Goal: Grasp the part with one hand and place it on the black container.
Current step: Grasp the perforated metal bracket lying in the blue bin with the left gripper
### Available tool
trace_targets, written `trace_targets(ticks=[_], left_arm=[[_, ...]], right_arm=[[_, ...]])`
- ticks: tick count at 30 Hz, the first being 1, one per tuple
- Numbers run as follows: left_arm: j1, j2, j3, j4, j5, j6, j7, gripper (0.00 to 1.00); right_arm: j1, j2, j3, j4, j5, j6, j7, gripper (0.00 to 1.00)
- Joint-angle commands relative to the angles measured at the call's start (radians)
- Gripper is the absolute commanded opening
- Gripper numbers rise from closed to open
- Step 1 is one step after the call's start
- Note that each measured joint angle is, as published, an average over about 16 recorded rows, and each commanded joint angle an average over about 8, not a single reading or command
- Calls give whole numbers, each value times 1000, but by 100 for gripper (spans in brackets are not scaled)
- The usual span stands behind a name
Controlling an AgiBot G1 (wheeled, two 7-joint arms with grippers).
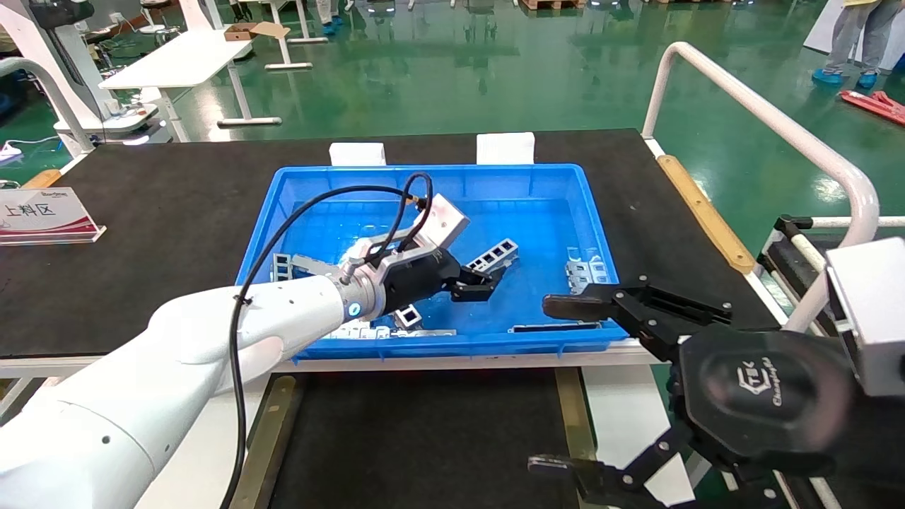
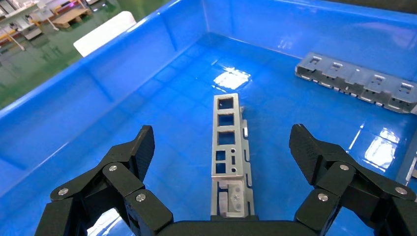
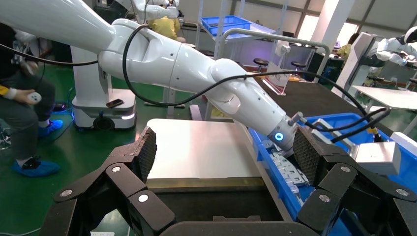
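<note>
The part [image 1: 497,254], a silver-grey bracket with a row of rectangular windows, lies flat on the floor of the blue bin [image 1: 558,182]. My left gripper [image 1: 478,280] reaches into the bin just over the part's near end. In the left wrist view the part [image 2: 227,129] runs lengthwise between the fingers [image 2: 142,147], and the left gripper [image 2: 222,147] is open and touches nothing. The black container [image 1: 424,438], with brass side rails [image 1: 263,445], lies in front of the bin. My right gripper [image 1: 551,385] hovers open and empty over the container's right side.
More brackets lie in the bin at the right [image 1: 583,272], the left [image 1: 283,265] and along the front wall [image 1: 382,329]; another bracket [image 2: 354,81] shows in the left wrist view. A white railing [image 1: 778,127] borders the table's right side. A sign [image 1: 42,215] stands far left.
</note>
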Motion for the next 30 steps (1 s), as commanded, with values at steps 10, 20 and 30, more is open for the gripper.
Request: trace_targets(ticks=[10, 20, 30], left_arm=[[-9, -1, 168, -18, -86, -90, -68, 0], [-4, -2, 266, -39, -157, -164, -93, 0], [-5, -3, 336, -47, -221, -205, -102, 0]], right_arm=[[0, 0, -1, 0, 1, 0, 0, 0], [0, 1, -1, 0, 1, 1, -1, 0], [0, 1, -2, 0, 1, 1, -1, 0]])
